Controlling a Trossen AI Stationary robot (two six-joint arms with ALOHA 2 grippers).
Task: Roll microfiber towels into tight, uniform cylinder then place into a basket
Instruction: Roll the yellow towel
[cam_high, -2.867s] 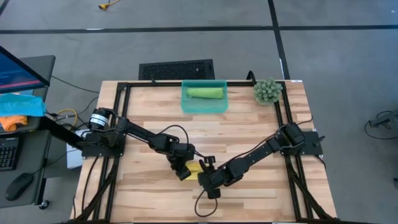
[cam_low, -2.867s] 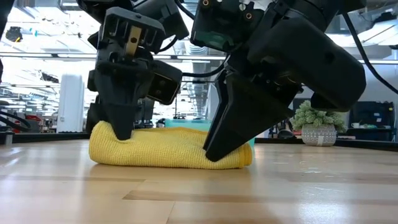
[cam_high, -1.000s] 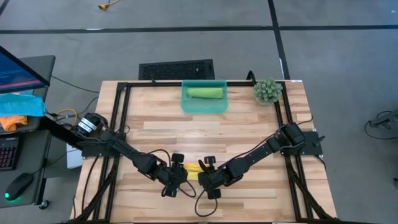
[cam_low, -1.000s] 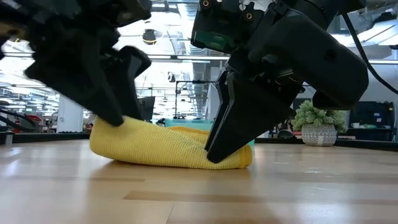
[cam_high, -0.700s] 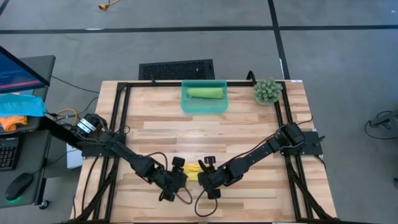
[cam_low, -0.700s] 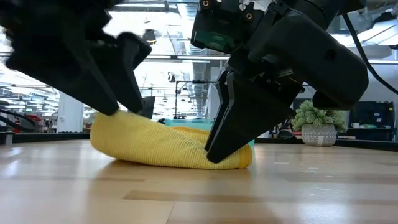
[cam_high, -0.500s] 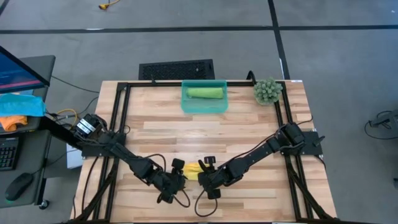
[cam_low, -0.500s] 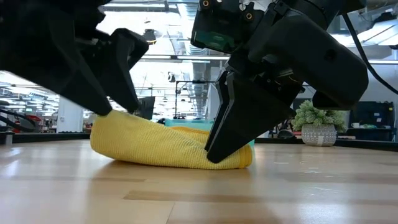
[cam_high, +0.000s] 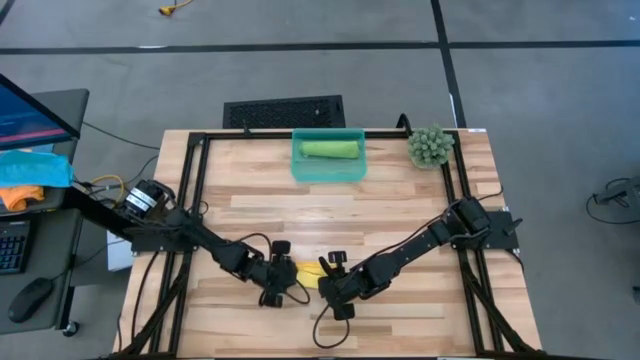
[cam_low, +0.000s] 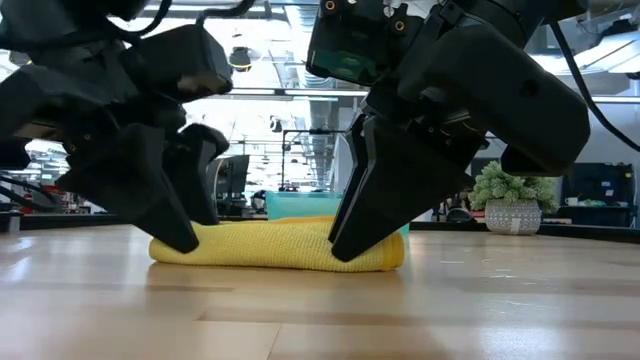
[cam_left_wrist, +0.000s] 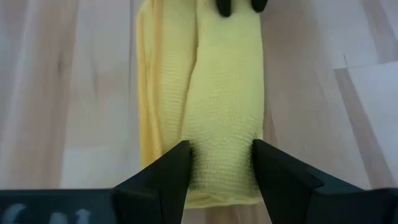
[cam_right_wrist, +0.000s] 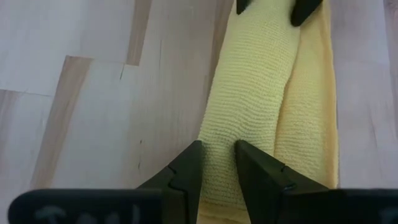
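High view: yellow towel (cam_high: 308, 273) lies lengthwise between left end effector (cam_high: 279, 281) and right end effector (cam_high: 330, 283), each pinching an end.

Even overhead brightness, soft shadows (bright ceiling-light glare in the low view), blurred wrist-view foregrounds.

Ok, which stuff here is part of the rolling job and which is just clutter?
Job: yellow towel, pinched at its ends by the left gripper and right gripper; green towel, rolled in the basket.
Clutter: plant, black grille, blue cloth, orange cloth.
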